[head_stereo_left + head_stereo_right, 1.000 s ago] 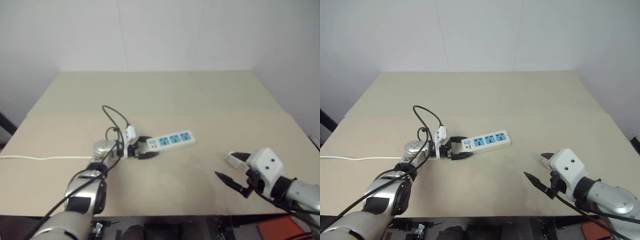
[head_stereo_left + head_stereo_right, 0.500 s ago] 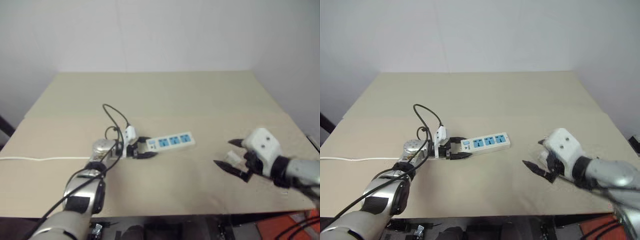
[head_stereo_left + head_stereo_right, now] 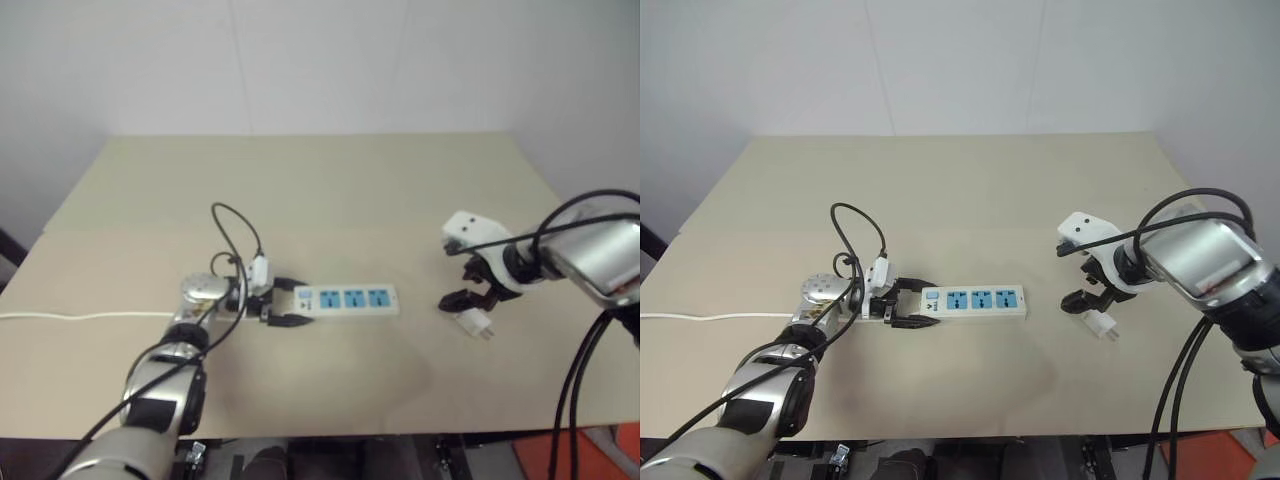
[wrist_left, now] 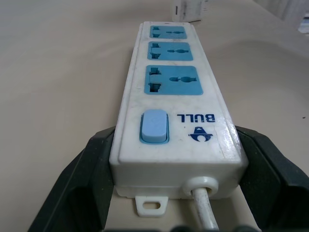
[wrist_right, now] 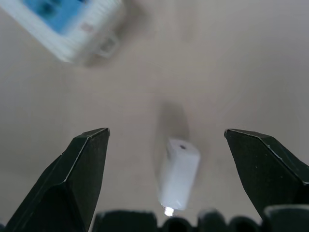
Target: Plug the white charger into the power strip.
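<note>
Charger lies flat under our spread right gripper.
Its length runs between our fingers; our left gripper clamps the power strip's switch end.

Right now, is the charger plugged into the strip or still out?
Out: the charger lies on the table, apart from the strip.

The power strip, a long white bar with three blue sockets, is laid flat near the middle of the desk. The white charger is laid towards the right edge, well apart.
</note>
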Controlling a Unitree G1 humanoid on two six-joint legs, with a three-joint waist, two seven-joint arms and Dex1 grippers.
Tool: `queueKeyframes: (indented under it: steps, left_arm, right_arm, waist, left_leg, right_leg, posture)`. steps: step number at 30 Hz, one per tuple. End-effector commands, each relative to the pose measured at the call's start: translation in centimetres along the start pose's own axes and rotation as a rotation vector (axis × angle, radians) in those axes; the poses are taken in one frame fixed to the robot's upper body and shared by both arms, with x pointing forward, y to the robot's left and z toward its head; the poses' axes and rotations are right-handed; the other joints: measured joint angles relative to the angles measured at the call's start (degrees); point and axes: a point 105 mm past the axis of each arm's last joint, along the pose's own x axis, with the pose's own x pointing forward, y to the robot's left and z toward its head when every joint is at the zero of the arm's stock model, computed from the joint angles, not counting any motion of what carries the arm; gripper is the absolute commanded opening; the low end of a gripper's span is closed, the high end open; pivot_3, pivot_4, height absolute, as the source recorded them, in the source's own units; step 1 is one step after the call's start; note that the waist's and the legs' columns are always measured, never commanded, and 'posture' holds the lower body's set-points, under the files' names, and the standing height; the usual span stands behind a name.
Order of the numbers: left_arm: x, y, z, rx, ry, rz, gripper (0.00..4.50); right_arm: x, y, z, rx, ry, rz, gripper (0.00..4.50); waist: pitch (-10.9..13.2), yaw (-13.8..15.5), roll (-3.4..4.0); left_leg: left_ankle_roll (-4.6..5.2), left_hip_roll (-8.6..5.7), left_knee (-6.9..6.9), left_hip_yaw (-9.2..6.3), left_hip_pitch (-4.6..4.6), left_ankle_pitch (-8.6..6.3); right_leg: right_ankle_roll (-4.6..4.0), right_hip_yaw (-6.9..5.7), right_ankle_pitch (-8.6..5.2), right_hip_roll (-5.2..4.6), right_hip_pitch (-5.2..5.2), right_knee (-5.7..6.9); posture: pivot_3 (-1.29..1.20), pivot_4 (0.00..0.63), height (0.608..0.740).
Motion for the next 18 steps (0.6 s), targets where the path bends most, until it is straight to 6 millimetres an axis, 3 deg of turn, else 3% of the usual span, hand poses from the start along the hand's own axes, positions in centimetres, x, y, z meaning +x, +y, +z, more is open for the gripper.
queueKeyframes:
  steps: [1, 18]
  left_arm:
    - [0.0, -0.5, -0.2, 0.011, 0.010, -0.028, 3.26]
    - [0.4, -0.7, -0.6, -0.007, 0.005, -0.007, 3.26]
  right_arm:
    - [-0.2, -1.2, 0.5, 0.002, 0.011, -0.029, 4.50]
    - [2.5, -1.4, -1.4, 0.191, 0.091, 0.032, 4.50]
  waist:
    - [-0.02, -0.03, 0.04]
    - [-0.16, 0.12, 0.26]
  left_leg:
    - [0.01, 0.00, 0.00, -0.01, 0.01, -0.01]
    - [0.01, -0.01, 0.16, -0.02, 0.06, 0.00]
  right_leg:
    - [0.00, 0.00, 0.00, 0.01, 0.01, 0.00]
    - [-0.02, 0.00, 0.02, 0.03, 0.05, 0.15]
  posture:
    - [0.00, 0.150, 0.740]
    - [0.00, 0.150, 0.740]
